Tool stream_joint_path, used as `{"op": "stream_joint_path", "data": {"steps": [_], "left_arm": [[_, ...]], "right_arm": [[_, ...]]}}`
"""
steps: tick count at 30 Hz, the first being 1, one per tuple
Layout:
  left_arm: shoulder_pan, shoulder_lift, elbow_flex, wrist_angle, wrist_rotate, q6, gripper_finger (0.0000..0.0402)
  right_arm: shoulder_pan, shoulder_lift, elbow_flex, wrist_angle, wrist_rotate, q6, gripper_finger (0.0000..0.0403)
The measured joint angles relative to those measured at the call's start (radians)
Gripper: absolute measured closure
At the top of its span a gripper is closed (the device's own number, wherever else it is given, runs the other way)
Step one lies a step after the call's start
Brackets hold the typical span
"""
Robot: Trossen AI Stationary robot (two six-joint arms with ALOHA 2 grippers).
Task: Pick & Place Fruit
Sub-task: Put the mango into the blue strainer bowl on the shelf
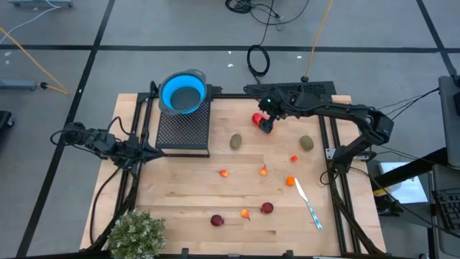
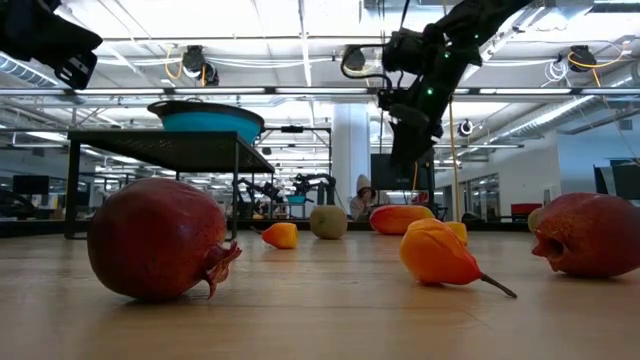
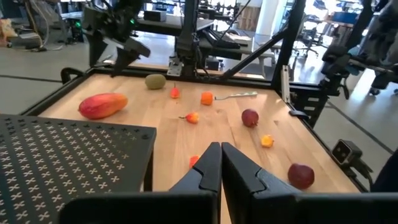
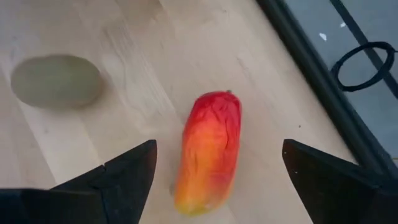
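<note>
Right wrist view shows my right jaws (image 4: 214, 180) spread wide and empty, hanging over the red-orange oblong fruit (image 4: 210, 149), which lies on the tabletop (image 1: 180, 194) near its far edge, beside the black frame rail (image 4: 323, 81). I judge the risk is a skewed descent: one finger could land on the fruit's rounded flank and roll it toward the rail. An olive-brown oval (image 4: 56, 81) sits near, apart. The blue bowl (image 1: 183, 92) stands on the mesh stand (image 1: 183, 129). My left jaws (image 3: 221, 171) are shut, holding nothing, by that stand.
</note>
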Motion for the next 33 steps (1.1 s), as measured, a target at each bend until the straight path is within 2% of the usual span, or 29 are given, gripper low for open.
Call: {"op": "stream_joint_path", "data": {"steps": [5,11,15,18,25,33], "left_arm": [[0.0,0.0,0.0,0.002,-0.003,-0.01,0.0396],[0.0,0.0,0.0,0.004,-0.029,-0.042,0.0391],[0.0,0.0,0.0,0.019,-0.029,-0.043,0.0399],[0.0,0.0,0.001,0.029,-0.029,-0.043,0.0398],[0.0,0.0,0.001,0.055,-0.029,-0.038,0.0386],[0.0,0.0,0.001,0.055,-0.029,-0.042,0.04]], "right_arm": [[-0.006,0.0,-0.062,0.018,-0.002,-0.007,0.0061],[-0.006,0.0,-0.14,0.133,-0.006,-0.03,0.0061],[-0.012,0.0,-0.185,0.197,-0.05,-0.034,0.0058],[-0.018,0.0,-0.221,0.236,-0.025,-0.04,0.0058],[-0.048,0.0,-0.266,0.287,-0.025,-0.056,0.0057],[-0.072,0.0,-0.311,0.351,-0.052,-0.037,0.0057]]}}
